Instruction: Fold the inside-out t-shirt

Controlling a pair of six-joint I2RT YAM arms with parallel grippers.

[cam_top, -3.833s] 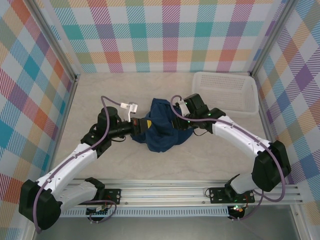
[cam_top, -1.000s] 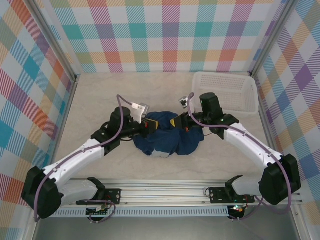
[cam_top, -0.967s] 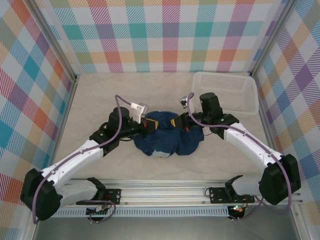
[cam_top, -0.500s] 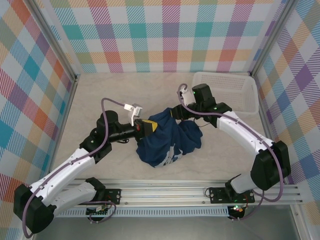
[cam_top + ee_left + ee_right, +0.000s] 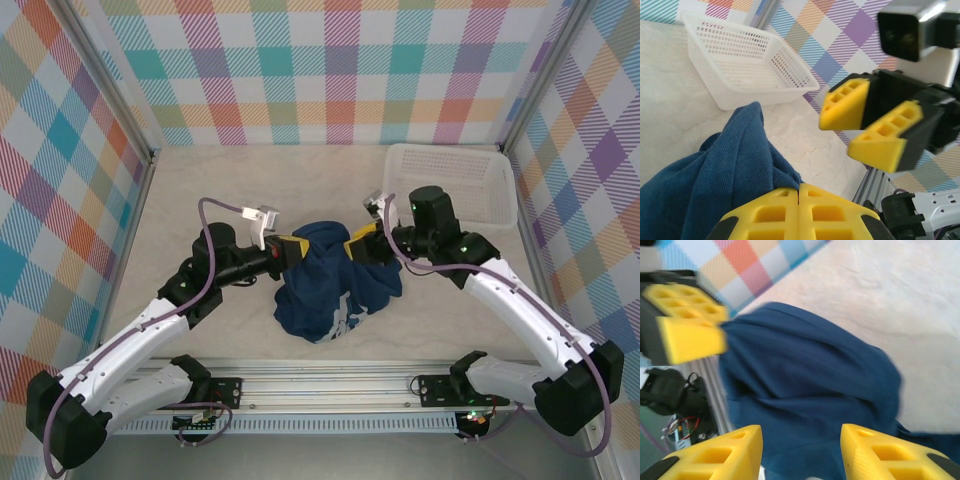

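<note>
left fingers (image 5: 771,212) pinching t-shirt (image 5: 325,285) edge | right fingers (image 5: 722,452) spread wide, just beside cloth | t-shirt bunched on counter (image 5: 200,190), white print (image 5: 345,316) peeking

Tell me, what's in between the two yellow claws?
The dark blue t-shirt. In the top view its bunched cloth fills the stretch from the left gripper, which is shut on it, to the open right gripper.

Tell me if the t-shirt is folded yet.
Not folded: the t-shirt is a crumpled bunch, pinched in the shut left claw; the right claw is open.
</note>
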